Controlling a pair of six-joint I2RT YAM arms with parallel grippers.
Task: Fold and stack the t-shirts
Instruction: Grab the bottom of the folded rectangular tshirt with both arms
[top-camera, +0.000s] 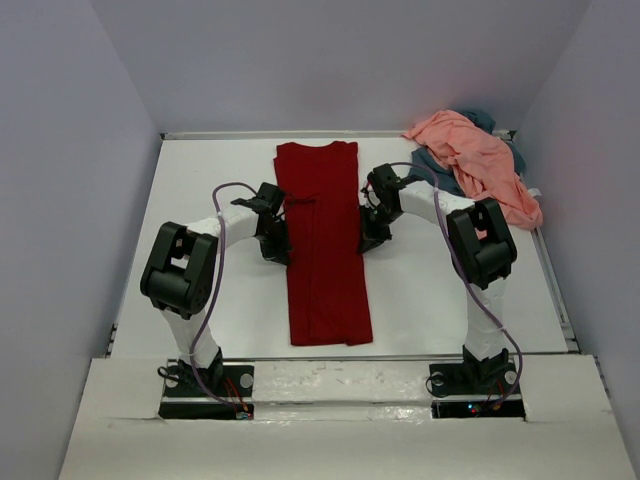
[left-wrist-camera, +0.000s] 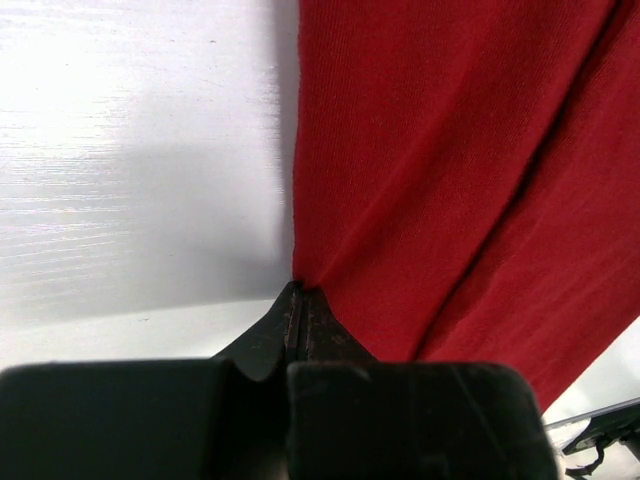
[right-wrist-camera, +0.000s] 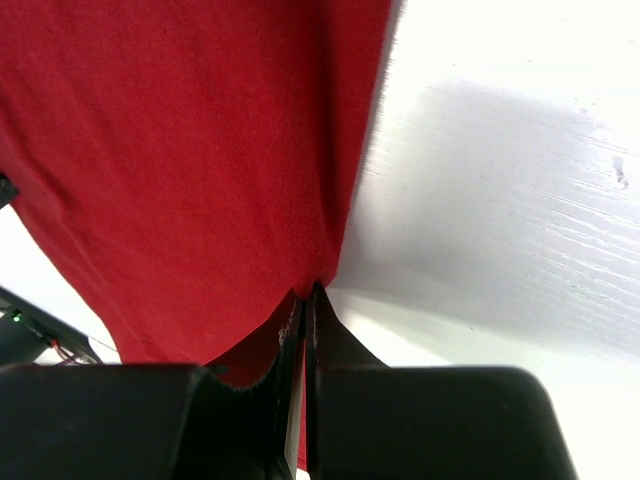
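Dark red t-shirt (top-camera: 325, 250) lies as a long strip down the tabletop's (top-camera: 200, 200) middle. Left gripper (left-wrist-camera: 298, 291) and right gripper (right-wrist-camera: 308, 293) each pinch a side edge. Salmon pink t-shirt (top-camera: 480, 160) and blue-grey t-shirt (top-camera: 430, 166) are heaped at the far right corner.

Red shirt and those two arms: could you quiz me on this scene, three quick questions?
1. True or false: left gripper and right gripper are each shut on the dark red t-shirt.
2. Where is the salmon pink t-shirt? A far right corner; B near left corner; C under the red one.
3. Fill in: a ____ t-shirt lies partly under the pink one.
Key: 1 true; 2 A; 3 slate blue-grey t-shirt.
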